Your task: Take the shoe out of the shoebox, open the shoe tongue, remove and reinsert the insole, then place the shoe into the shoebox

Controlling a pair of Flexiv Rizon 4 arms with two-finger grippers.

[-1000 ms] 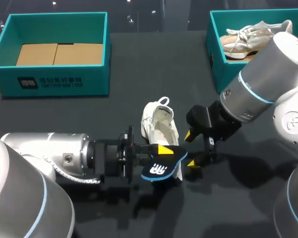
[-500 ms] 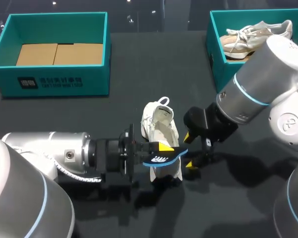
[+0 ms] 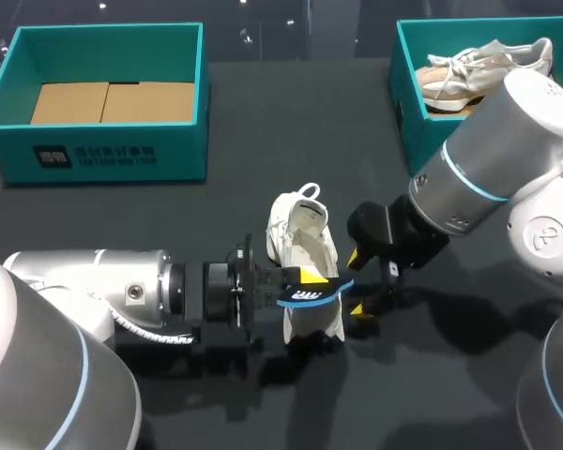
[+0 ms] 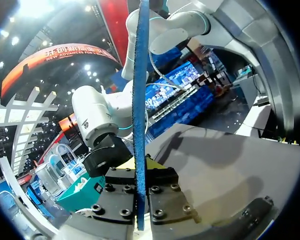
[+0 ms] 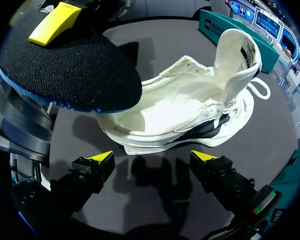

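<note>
A white shoe point(image 3: 305, 253) lies on the dark table at the centre, its tongue pulled up; the right wrist view shows the shoe point(image 5: 190, 107) wide open. My left gripper point(image 3: 303, 284) is shut on a black insole with a blue edge point(image 3: 314, 296), held just over the shoe's heel end. In the left wrist view the insole point(image 4: 140, 90) stands edge-on between the fingers of my left gripper point(image 4: 140, 175). My right gripper point(image 3: 358, 281) stands open just right of the shoe, fingertips near the table; the right gripper point(image 5: 152, 157) holds nothing, and the insole point(image 5: 65, 65) hangs ahead of it.
A teal shoebox point(image 3: 103, 150) with cardboard inside stands at the back left. A second teal shoebox point(image 3: 408, 112) at the back right holds a beige shoe point(image 3: 479, 66). My right arm's big elbow point(image 3: 507, 150) hangs in front of that box.
My left gripper has tilted the insole slightly and shifted it over the shoe's heel. The right arm edged slightly left, then held still.
</note>
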